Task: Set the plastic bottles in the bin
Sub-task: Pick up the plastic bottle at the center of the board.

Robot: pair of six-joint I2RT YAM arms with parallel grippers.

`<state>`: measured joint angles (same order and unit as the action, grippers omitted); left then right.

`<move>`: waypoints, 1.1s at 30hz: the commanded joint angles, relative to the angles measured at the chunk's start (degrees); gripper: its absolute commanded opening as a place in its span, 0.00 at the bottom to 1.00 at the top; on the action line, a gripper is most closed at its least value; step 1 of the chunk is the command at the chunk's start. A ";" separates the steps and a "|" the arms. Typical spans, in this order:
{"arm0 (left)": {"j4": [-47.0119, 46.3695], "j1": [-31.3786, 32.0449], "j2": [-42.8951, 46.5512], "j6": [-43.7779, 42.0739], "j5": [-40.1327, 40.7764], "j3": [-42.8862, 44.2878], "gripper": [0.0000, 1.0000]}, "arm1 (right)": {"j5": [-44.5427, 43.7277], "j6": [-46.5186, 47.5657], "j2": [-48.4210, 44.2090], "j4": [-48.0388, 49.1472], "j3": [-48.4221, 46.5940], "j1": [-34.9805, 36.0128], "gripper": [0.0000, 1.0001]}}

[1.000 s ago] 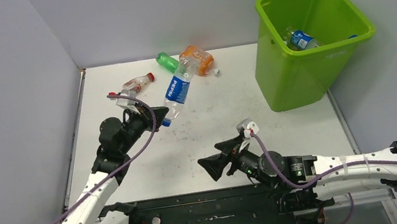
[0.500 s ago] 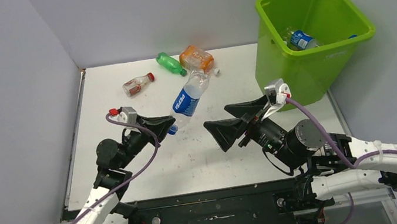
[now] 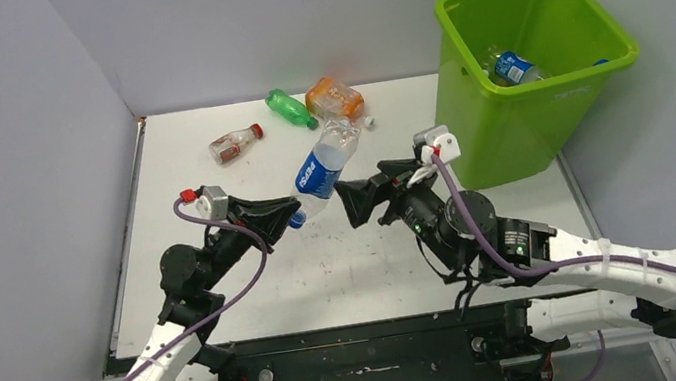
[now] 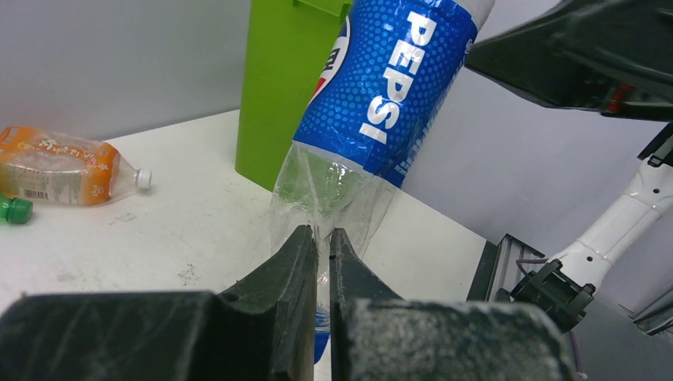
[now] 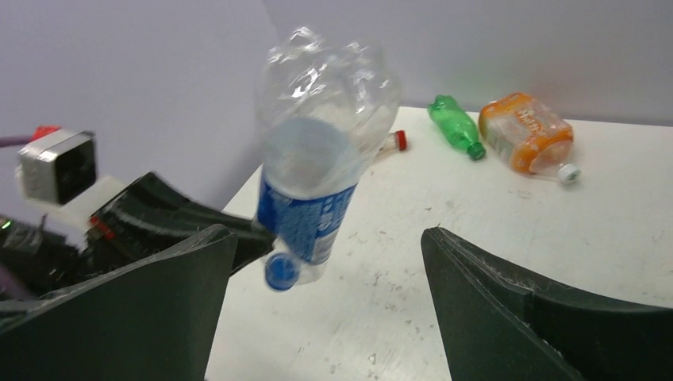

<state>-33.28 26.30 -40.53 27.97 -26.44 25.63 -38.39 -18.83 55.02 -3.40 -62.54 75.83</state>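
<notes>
My left gripper (image 3: pixel 289 216) (image 4: pixel 317 238) is shut on the crushed clear neck end of a blue-label Pepsi bottle (image 3: pixel 319 170) (image 4: pixel 381 87) (image 5: pixel 321 159). It holds the bottle in the air, tilted, with the blue cap down. Just right of the bottle, my right gripper (image 3: pixel 359 189) (image 5: pixel 327 234) is open wide and faces it. In the right wrist view the bottle hangs beyond the jaws, touching neither finger. The lime-green bin (image 3: pixel 506 125) (image 4: pixel 282 79) stands at the back right with bottles (image 3: pixel 513 68) inside.
Three bottles lie at the back of the white table: a small red-capped bottle (image 3: pixel 234 143), a green bottle (image 3: pixel 289 109) (image 5: pixel 454 127) and an orange bottle (image 3: pixel 334 98) (image 4: pixel 59 167) (image 5: pixel 528 143). Grey walls close in the left, back and right sides.
My right arm has swung up and toward the back of the table, bringing its open jaws close to the held bottle. My left gripper has drawn back slightly with the bottle.
</notes>
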 commanded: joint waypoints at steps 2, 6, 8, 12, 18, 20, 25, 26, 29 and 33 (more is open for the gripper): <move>-4.53 0.46 0.96 0.95 -1.44 -0.11 0.00 | 11.34 -3.14 3.72 5.78 -3.33 -11.03 0.90; -4.67 0.67 1.78 0.86 -1.69 -0.22 0.00 | 15.78 -3.63 7.36 6.21 -5.92 -14.14 0.90; -4.69 0.72 1.94 0.86 -1.69 -0.23 0.00 | 18.88 -3.26 8.42 7.59 -6.47 -14.71 0.90; -4.69 0.90 2.39 0.85 -1.63 -0.32 0.00 | 22.70 -3.25 10.15 8.65 -7.74 -15.33 0.90; -4.87 1.29 2.65 0.93 -1.86 -0.31 0.00 | 26.17 -7.67 12.32 9.49 -7.69 -18.49 0.90; -4.80 1.46 2.74 0.86 -1.87 -0.40 0.00 | 27.89 -9.00 12.31 10.88 -6.84 -19.90 0.96; -3.83 1.81 3.07 3.38 1.07 -0.49 0.34 | 32.30 -10.90 10.92 15.26 -3.87 -22.23 0.49; -4.30 1.82 3.17 4.79 2.31 -0.57 0.55 | 32.91 -11.10 10.59 15.78 -3.48 -22.53 0.44; -8.93 1.82 3.65 10.30 4.76 -1.21 0.92 | 34.72 -11.48 9.63 17.74 -2.78 -23.00 0.34; -15.94 1.82 4.24 18.87 7.84 -2.21 0.96 | 35.92 -12.81 8.25 21.54 -0.87 -23.23 0.19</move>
<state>-39.13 27.99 -37.47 37.63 -22.85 23.77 -5.50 -29.67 66.54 9.82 -64.55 52.90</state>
